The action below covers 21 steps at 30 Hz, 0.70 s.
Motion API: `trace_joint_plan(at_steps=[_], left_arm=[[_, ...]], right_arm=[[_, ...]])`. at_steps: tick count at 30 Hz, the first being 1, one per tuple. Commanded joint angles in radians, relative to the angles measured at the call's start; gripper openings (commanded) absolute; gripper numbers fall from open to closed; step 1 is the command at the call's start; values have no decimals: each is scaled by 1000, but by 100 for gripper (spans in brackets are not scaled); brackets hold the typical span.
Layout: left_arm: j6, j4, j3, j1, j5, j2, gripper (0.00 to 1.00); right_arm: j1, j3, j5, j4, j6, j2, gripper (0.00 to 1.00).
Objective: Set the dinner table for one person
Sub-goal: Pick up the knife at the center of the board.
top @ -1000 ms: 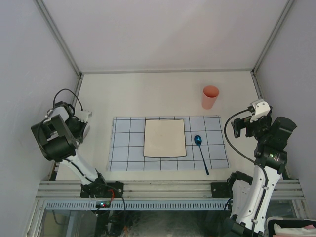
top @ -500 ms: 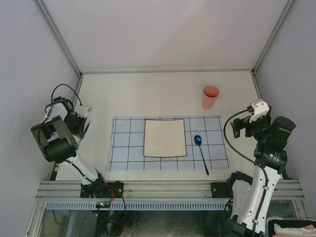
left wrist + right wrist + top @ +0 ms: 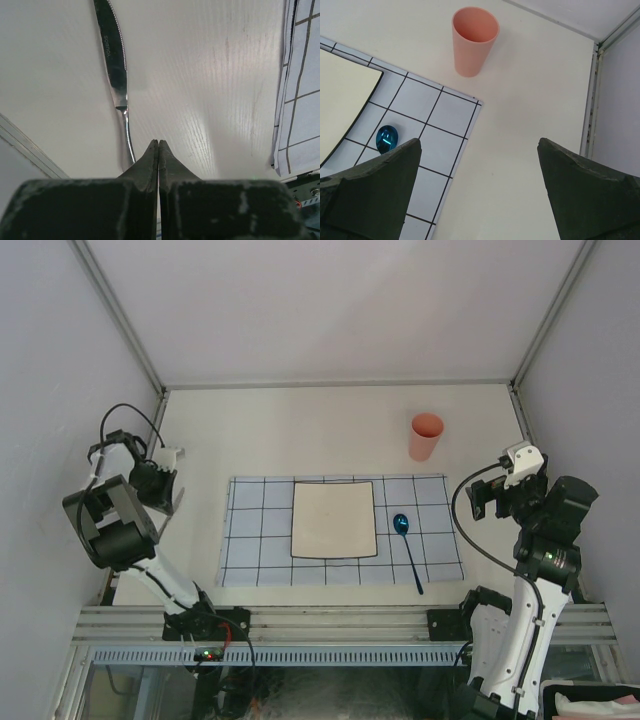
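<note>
I see the bench (image 3: 300,430), off-white and walled on three sides, with everything laid around a blue checked mat (image 3: 250,540) on its near half.

A square cream plate (image 3: 333,519) sits at the middle of the mat. A spoon (image 3: 405,540) lies on the mat just right of the plate, its blue bowl toward the mat's far edge and its dark handle toward the near edge. A pink cup (image 3: 426,436) stands upright on bare bench just beyond the mat's far right corner.

My left pincer (image 3: 158,145) is off the mat's left edge, low over bare bench. Its fingers are pressed together tip to tip, with nothing between them. A knife (image 3: 112,60) lies flat on the bench left of the mat, blade pointing away from the pincer. Its handle runs down beside the fingertips and goes out of sight behind one finger. I cannot tell whether they touch.

My right pincer (image 3: 479,150) hangs off the mat's right edge, raised above the bench. Its fingers stand wide apart and hold nothing. Its camera looks down on the mat's far right corner, the cup and the spoon's bowl.
</note>
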Motion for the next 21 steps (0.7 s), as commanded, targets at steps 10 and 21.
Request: trace_joint_plan(at_steps=[10,21], left_arm=[[2,118,-85,-9,-111,-104,35],[14,176,-127,-9,-145,-49,63]], right_arm=[[25,12,8,9,-19,-13,100],[22,8,9,12,-19,-16,100]])
